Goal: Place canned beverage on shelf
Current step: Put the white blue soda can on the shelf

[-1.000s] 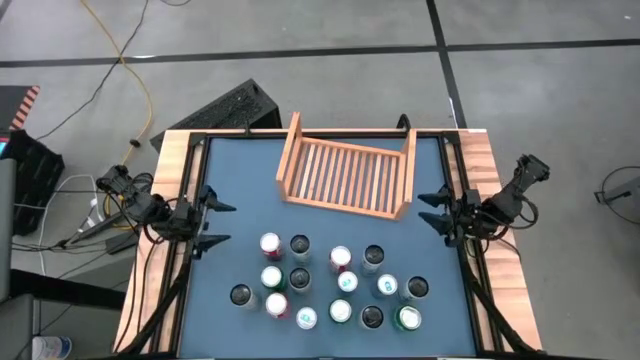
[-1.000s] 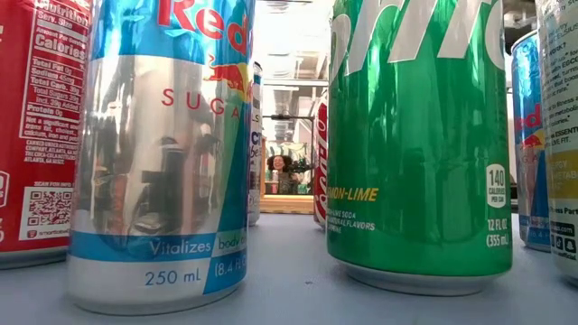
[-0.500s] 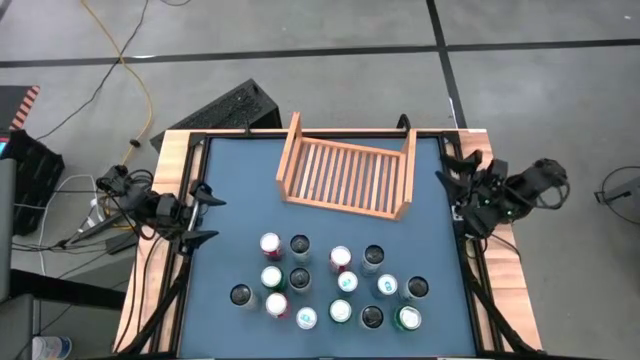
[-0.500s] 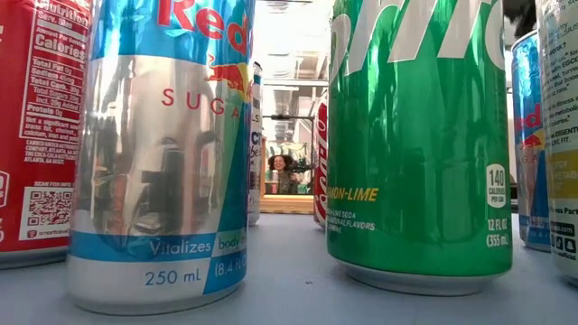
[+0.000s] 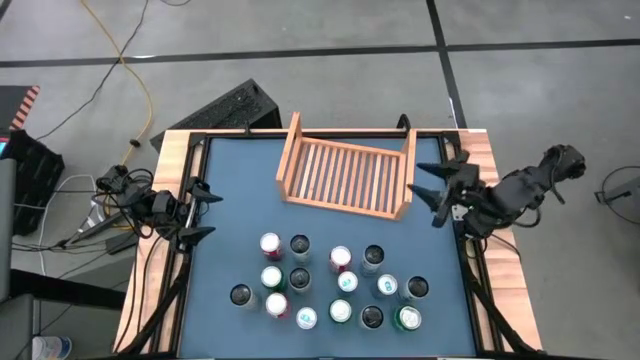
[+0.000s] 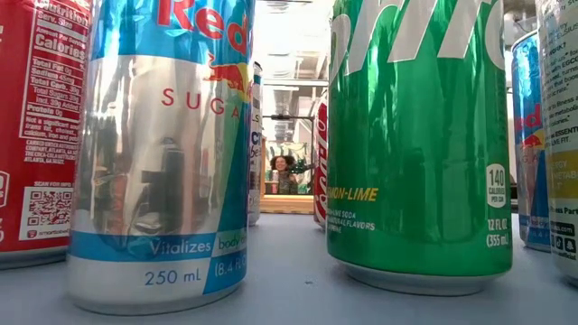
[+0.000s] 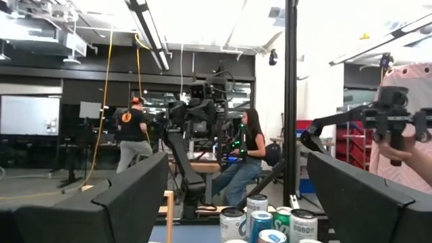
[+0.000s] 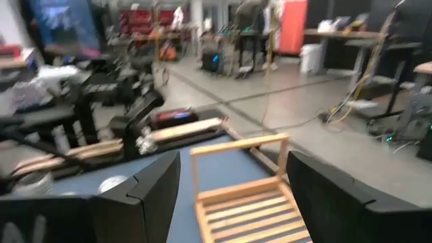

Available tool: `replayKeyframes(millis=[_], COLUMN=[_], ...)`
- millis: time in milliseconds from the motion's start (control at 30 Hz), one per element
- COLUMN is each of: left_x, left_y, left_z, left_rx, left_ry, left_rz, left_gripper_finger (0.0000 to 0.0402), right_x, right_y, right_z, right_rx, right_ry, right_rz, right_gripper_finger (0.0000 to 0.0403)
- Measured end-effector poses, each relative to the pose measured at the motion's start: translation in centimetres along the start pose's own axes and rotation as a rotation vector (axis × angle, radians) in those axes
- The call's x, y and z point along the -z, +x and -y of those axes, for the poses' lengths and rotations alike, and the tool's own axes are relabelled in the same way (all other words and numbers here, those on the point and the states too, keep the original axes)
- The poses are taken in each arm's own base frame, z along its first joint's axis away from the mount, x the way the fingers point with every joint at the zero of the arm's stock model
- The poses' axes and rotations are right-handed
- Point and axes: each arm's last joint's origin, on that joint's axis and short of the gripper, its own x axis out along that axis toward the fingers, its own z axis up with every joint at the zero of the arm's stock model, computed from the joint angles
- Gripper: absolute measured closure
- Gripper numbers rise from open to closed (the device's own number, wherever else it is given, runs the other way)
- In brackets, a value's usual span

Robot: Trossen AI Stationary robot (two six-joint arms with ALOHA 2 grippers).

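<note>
- The shelf, a light wooden tray with a slatted base and raised side walls, lay empty at the far middle of the blue tabletop, turned slightly askew to the tabletop's edges.
- A cluster of upright beverage cans stood on the near half of the tabletop, well apart from the shelf, none of them held.
- In the cluster were a green Sprite can at its near right corner and a red can at its far left.
- The low view looked between the cans: a sugar-free Red Bull can and the Sprite can filled most of it, with a red Coca-Cola can at the side.
- The left gripper hung over the left edge of the tabletop, jaws spread open and empty, pointing inward toward the cans.
- The right gripper was over the right side of the tabletop, just beside the shelf's right wall, jaws apart and holding nothing.
- The right wrist view showed the shelf ahead between that arm's two dark fingers, its upright wall facing the camera.
- The left wrist view showed several can tops beyond its own fingers, and the other arm farther off.
- Beyond the tabletop a seated person and a standing person were in the room.
</note>
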Motion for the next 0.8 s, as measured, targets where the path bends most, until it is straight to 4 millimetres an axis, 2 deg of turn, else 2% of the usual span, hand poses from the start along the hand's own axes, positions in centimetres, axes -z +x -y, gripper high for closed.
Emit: replayKeyframes(millis=[200,433,600,800], left_x=[-0.2,0.5,1.4,1.2], left_y=[0.0,0.0,-0.2,-0.2], left_z=[0.0,0.2,0.8,1.0], left_rx=[-0.005,0.053,0.21,0.295], left_ry=[-0.078,-0.047,-0.04,-0.032], left_rz=[0.016,-0.041,-0.114,-0.084], left_gripper_finger=[0.006,0.006,0.006,0.006], right_x=[-1.4,-1.9,-1.3,0.0], right_y=[1.3,2.3,2.8,3.4], right_z=[-2.6,-4.5,-4.9,-4.2], right_rx=[-0.083,-0.141,-0.125,-0.08], right_ry=[-0.031,-0.086,-0.078,0.017], right_rz=[-0.061,-0.121,-0.161,-0.279], right_gripper_finger=[0.0122,0.0122,0.0122,0.0122])
